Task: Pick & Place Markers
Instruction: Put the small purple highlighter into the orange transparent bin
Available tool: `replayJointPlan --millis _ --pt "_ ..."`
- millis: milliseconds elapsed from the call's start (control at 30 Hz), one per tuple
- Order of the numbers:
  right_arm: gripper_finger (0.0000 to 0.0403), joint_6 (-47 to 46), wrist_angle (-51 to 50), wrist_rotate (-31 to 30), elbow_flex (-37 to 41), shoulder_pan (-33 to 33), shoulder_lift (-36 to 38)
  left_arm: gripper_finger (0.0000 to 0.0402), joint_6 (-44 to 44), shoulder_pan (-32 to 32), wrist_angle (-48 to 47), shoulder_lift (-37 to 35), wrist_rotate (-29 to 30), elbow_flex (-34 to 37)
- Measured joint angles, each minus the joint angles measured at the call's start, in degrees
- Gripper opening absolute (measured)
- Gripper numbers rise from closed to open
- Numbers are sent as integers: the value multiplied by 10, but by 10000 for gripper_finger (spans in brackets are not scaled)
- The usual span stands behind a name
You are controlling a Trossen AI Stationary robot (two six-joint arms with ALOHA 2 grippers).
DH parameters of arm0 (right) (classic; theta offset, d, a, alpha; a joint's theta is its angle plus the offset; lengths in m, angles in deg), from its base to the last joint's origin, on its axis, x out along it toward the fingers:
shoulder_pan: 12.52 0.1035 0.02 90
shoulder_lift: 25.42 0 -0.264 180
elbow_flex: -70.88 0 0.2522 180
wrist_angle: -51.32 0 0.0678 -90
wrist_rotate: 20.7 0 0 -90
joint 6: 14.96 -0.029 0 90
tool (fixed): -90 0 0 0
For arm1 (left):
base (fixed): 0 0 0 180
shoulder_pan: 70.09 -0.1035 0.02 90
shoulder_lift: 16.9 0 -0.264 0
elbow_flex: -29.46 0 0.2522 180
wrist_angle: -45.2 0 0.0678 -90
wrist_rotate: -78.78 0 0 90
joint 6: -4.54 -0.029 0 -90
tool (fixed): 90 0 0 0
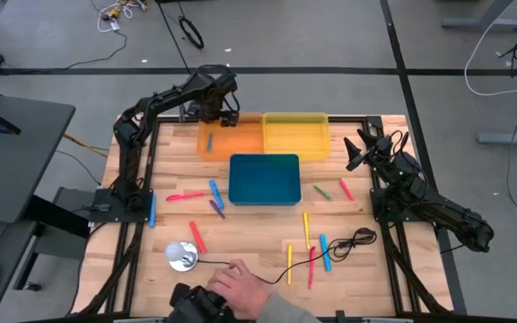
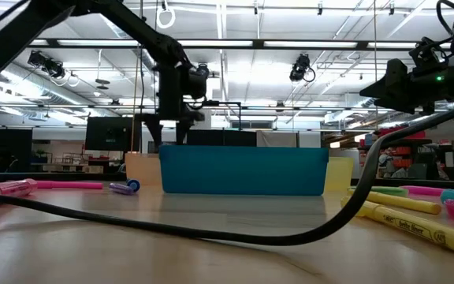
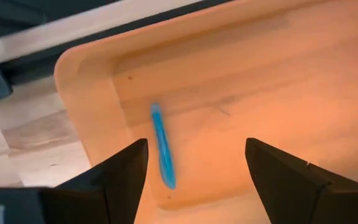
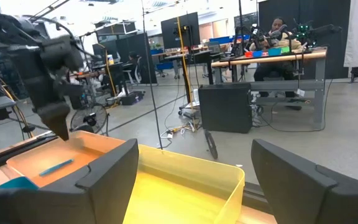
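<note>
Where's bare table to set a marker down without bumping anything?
Free: the strip right of the yellow bin, and the wood between the blue bin and the person's hand. Crowded: front right, where markers and the black cable tangle, and left of the blue bin.

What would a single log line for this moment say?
left gripper: open over orange bin | blue marker: in bin | right gripper: open, waiting

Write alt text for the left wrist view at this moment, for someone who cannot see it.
A single blue marker lies loose on the floor of the orange bin, seen from above between the open fingers of the left gripper, which holds nothing. The bin's rounded corner and a strip of wooden table show beside it.
</note>
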Motion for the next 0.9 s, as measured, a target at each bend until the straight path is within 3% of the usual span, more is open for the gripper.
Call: replayJointPlan --millis 900 --pt "314 0 0 0 0 0 0 275 -167 105 -65 -156 -20 0"
